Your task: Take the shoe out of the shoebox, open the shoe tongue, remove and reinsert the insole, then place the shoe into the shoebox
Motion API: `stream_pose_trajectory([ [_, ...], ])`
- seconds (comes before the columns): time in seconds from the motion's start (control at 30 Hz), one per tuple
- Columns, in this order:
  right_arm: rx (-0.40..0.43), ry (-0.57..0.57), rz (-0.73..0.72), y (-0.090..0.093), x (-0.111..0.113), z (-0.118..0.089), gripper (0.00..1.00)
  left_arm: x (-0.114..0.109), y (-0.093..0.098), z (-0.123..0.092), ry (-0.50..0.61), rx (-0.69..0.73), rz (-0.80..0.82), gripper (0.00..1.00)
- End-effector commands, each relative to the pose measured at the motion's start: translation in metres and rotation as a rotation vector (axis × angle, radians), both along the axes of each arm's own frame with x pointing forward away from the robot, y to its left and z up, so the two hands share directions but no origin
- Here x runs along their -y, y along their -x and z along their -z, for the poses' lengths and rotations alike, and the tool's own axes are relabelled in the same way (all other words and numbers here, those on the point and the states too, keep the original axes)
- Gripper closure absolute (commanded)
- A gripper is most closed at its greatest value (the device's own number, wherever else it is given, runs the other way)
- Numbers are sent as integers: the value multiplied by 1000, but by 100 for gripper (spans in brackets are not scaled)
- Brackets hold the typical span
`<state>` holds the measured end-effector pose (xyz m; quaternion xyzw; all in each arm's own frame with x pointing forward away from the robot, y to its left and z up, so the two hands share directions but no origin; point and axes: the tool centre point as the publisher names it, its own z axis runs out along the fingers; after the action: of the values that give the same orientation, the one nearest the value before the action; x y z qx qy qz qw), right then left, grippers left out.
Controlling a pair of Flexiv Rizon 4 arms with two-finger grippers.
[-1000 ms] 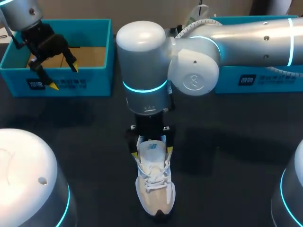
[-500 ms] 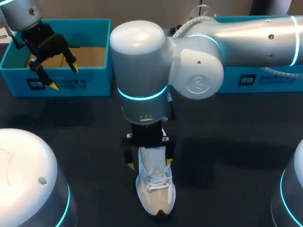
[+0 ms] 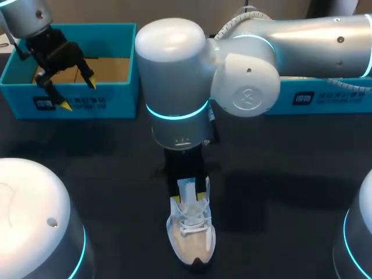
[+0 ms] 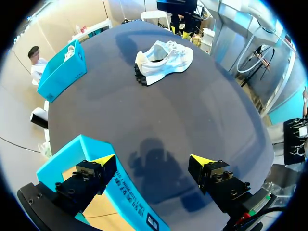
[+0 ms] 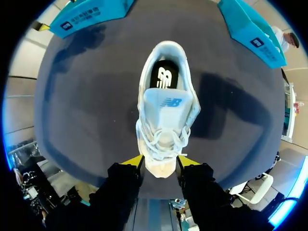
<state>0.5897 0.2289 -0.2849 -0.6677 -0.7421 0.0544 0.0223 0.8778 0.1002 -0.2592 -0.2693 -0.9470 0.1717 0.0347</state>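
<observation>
on the dark bench (image 3: pixel 279 221): shoe (image 3: pixel 190 235) out of the box, both grippers empty

at the far left, the left gripper (image 3: pixel 78 94) hangs over the front wall of the blue shoebox (image 3: pixel 110 103), fingers spread wide with nothing between them. in the left wrist view one yellow tip is over the box's rim and the other over bare bench.

in the middle, the white shoe stands on its sole, well apart from the shoebox, toe toward the robot. its tongue (image 5: pixel 166 103) stands up, the dark insole (image 5: pixel 163 77) shows in the heel opening, and the laces (image 5: pixel 161 137) cross below the tongue. the right gripper (image 3: pixel 190 192) is over the shoe, fingers parted by a narrow gap and gripping nothing. in the right wrist view the toe shows between its yellow tips; whether they touch the shoe cannot be told.

at the far right, a second blue box (image 3: pixel 317 99) sits by the bench's far edge.
</observation>
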Motion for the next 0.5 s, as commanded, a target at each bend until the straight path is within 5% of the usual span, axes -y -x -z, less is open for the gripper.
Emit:
stream_pose_trajectory([
  [0.03,-21,-7,-18,-18,2,13,61,0,0,0,-2,1,1,0],
  [0.5,-3,-20,-32,-52,10,47,62,0,0,0,-2,1,1,0],
])
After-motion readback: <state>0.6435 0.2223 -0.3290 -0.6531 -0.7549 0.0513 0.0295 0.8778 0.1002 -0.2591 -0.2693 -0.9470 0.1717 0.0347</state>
